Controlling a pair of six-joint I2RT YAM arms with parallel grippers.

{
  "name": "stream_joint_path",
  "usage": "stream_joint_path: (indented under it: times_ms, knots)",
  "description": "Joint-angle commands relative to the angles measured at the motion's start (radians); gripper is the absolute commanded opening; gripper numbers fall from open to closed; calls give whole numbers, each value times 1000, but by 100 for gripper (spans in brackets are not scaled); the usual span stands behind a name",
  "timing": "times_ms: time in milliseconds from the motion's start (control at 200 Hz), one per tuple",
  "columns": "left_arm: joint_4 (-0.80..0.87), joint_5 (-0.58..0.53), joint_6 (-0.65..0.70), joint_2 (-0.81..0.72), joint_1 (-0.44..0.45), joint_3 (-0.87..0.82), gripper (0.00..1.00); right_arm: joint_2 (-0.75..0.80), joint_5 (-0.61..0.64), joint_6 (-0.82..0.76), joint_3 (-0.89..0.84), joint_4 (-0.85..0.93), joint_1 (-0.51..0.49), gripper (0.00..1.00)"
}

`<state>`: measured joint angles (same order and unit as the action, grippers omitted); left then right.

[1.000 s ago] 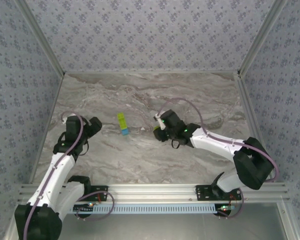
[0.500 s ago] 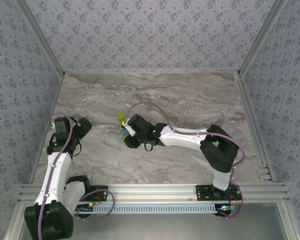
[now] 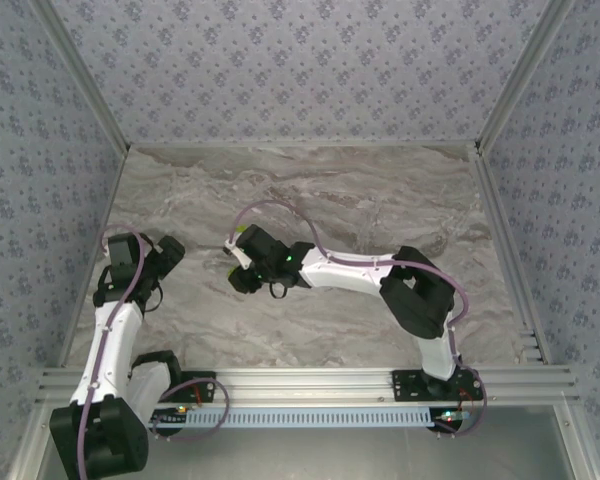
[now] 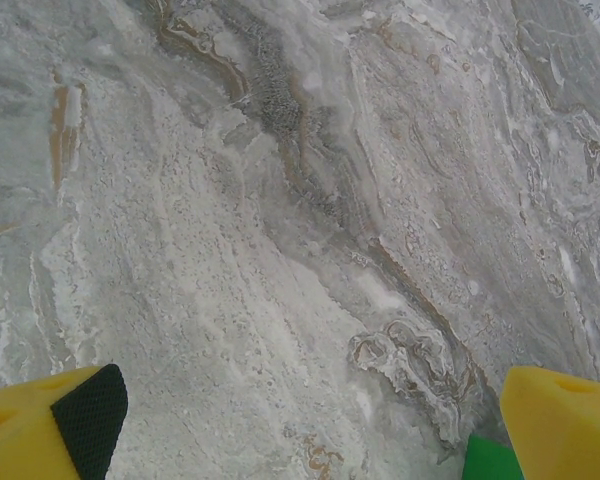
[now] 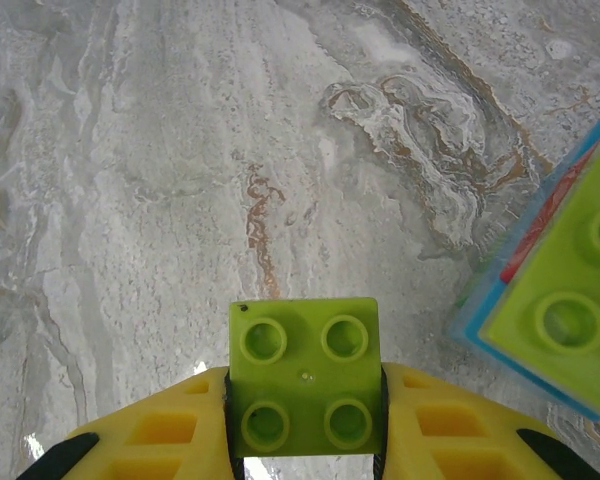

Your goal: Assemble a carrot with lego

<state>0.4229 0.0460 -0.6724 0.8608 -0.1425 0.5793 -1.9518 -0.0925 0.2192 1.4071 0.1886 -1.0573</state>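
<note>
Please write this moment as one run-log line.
left gripper: open | right gripper: shut on lime-green brick | brick stack: near held brick, not joined

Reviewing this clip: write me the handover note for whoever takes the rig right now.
Grippers: left gripper open and empty, over bare table. The right gripper is shut on a lime-green brick, studs up.
Things: the carrot stands just right of the held brick, not touching, with lime-green on top and red and blue layers under it.
Done: that partial stack.
Left: seat the held brick on the carrot, then add any remaining pieces.
</note>
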Motion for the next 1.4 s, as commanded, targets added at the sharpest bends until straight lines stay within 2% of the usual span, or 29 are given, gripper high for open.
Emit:
stream_joint_path:
  times_ms: [0,944,1394]
  knots:
    - [-4,24,18,0,-7,34,98,-25,36,29,47,49,0,24]
    - [-10,34,24,6,-8,30,97,18,130,127,-43,63,50,22]
    - [-31,65,31,13,-9,21,97,47,182,127,-69,89,75,21]
